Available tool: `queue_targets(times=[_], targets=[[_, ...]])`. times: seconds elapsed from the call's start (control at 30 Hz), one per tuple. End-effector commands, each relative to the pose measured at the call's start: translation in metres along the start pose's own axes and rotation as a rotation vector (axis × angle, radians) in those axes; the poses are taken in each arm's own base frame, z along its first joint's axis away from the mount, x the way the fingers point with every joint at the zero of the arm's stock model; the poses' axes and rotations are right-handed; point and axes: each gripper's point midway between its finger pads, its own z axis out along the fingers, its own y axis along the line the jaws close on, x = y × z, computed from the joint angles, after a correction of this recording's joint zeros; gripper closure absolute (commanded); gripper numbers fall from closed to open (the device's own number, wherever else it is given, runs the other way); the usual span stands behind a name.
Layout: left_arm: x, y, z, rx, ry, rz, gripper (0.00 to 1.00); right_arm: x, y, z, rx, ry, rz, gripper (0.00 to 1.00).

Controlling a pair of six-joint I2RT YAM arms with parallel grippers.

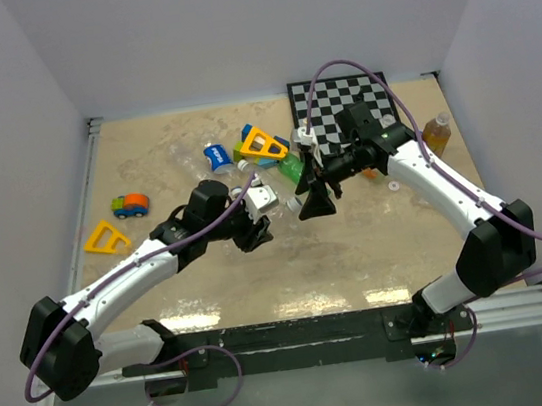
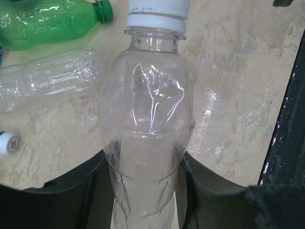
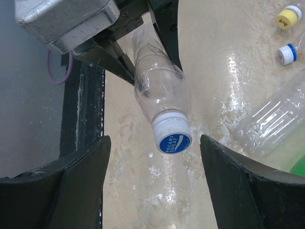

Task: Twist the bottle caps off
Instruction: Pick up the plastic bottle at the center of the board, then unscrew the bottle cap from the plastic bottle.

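Three caps show, a yellow cap [image 3: 289,16], a blue-white cap [image 3: 287,54] and a white cap [image 3: 172,135] on the one clear bottle [image 2: 145,119] pinched by the left gripper [image 2: 145,186], while the right gripper [image 3: 155,157] fingers spread wide, touching nothing.

Blue-topped white screw cap [image 3: 174,141] on the clear plastic bottle [image 3: 162,90] reads POCARI SWEAT. Brown mark on the small yellow cap [image 3: 289,16]: unreadable.
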Motion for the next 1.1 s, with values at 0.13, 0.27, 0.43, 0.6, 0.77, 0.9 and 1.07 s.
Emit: queue_targets(times=[0.13, 0.27, 0.43, 0.6, 0.77, 0.9, 1.07], targets=[[-0.021, -0.005, -0.006, 0.019, -0.079, 0.015, 1.0, -0.019, 0.006, -0.007, 0.018, -0.042, -0.061, 0.2], [-0.024, -0.006, -0.007, 0.022, -0.092, 0.021, 1.0, -0.021, 0.007, -0.009, 0.023, -0.044, -0.066, 0.2], [-0.026, -0.009, -0.008, 0.035, -0.105, 0.029, 1.0, -0.02, 0.008, -0.007, 0.012, -0.049, -0.056, 0.2], [-0.028, -0.009, -0.009, 0.037, -0.11, 0.031, 1.0, -0.02, 0.008, -0.004, -0.001, -0.049, -0.046, 0.27], [-0.028, -0.008, -0.009, 0.033, -0.112, 0.034, 1.0, -0.02, 0.009, -0.002, -0.01, -0.047, -0.04, 0.44], [-0.03, -0.008, -0.011, 0.03, -0.121, 0.045, 1.0, -0.019, 0.012, -0.001, -0.022, -0.044, -0.045, 0.58], [-0.033, -0.013, -0.015, 0.054, -0.145, 0.084, 1.0, -0.018, 0.022, 0.0, -0.073, -0.027, -0.122, 0.91]])
